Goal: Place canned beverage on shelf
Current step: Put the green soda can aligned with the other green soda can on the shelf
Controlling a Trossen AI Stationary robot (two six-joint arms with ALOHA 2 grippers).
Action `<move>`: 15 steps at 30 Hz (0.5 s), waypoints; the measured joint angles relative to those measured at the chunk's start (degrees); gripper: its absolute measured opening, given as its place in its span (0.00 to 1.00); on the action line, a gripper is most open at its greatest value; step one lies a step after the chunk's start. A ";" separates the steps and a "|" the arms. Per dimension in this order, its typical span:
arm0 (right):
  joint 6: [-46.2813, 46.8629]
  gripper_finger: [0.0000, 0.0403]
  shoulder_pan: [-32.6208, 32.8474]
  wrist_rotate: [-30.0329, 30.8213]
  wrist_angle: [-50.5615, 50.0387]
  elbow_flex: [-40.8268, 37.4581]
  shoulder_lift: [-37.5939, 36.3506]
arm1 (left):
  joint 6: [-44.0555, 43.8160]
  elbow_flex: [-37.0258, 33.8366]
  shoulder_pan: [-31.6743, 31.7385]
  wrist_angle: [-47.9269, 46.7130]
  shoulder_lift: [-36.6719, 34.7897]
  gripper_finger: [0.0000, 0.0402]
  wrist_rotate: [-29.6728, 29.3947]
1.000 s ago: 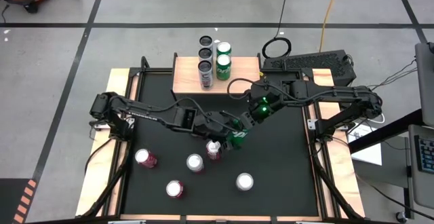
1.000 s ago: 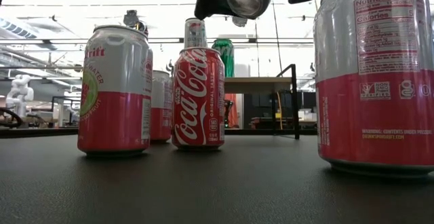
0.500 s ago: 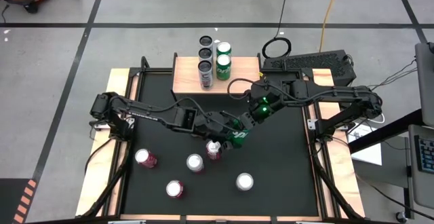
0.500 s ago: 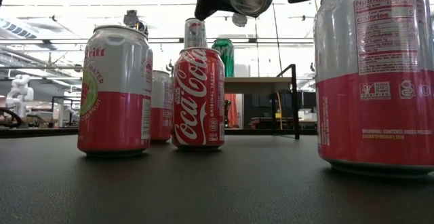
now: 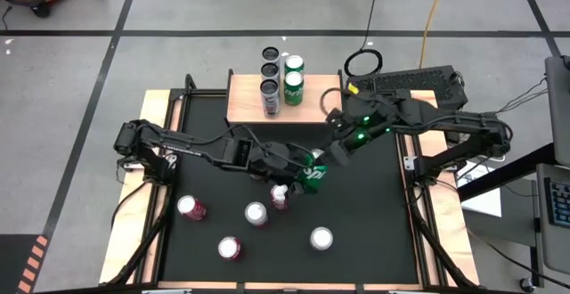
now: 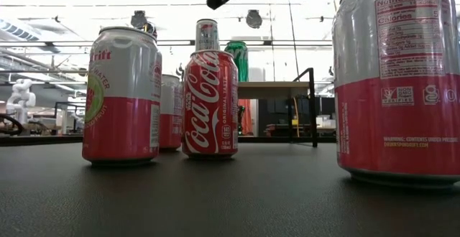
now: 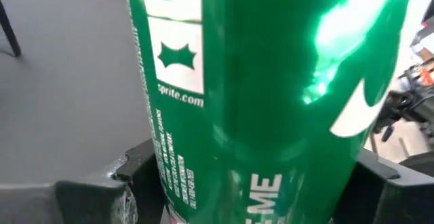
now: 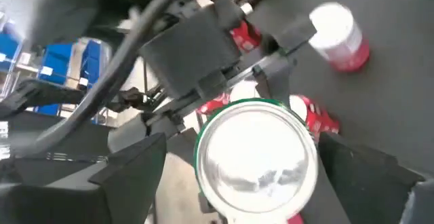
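**Green can in the left gripper, off the shelf**

Over the middle of the black worktop (image 5: 374, 214): the left gripper (image 5: 303, 169), reaching in from the left side and closed on the green can (image 5: 315, 175). Seen from the left wrist as a green wall of can (image 7: 271, 102) filling the space between two dark fingers (image 7: 95, 197), pressed on both sides. Held up in the air, above the tops of the standing cans, and turned roughly on its side.

Just beside it, toward the shelf: the right gripper (image 5: 328, 154), spread wide and holding nothing. From the right wrist, a look straight at the silver end of the green can (image 8: 256, 157), with the right arm's own fingers (image 8: 129, 176) standing off to either side and not touching it.

At the far edge of the worktop: the shelf (image 5: 245, 102), a light-wood board, well apart from the held can. Toward its far edge, already carrying three slim dark cans (image 5: 269, 69) in a row running front to back, and two green cans (image 5: 293, 73) close beside them on the right.

On the near half of the worktop: a red cola can (image 5: 280, 196), upright, almost under the left gripper. Around it, more cans, red cola and pink-and-white, all upright and apart from one another.
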 joint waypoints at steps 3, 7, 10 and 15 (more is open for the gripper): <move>-4.63 0.91 -0.69 0.17 1.22 0.00 -2.58 | -0.20 0.00 -0.01 1.98 -0.52 0.74 0.01; -12.37 0.91 -0.84 1.49 1.51 0.03 -6.66 | -0.23 0.02 -0.01 7.83 -1.15 0.74 0.01; -15.63 0.91 -0.84 3.28 1.99 0.03 -10.08 | -0.23 0.01 -0.01 12.98 -1.55 0.74 0.01; -18.14 0.90 -0.84 5.19 3.23 0.02 -15.77 | 0.22 0.11 0.22 20.81 -1.64 0.74 0.37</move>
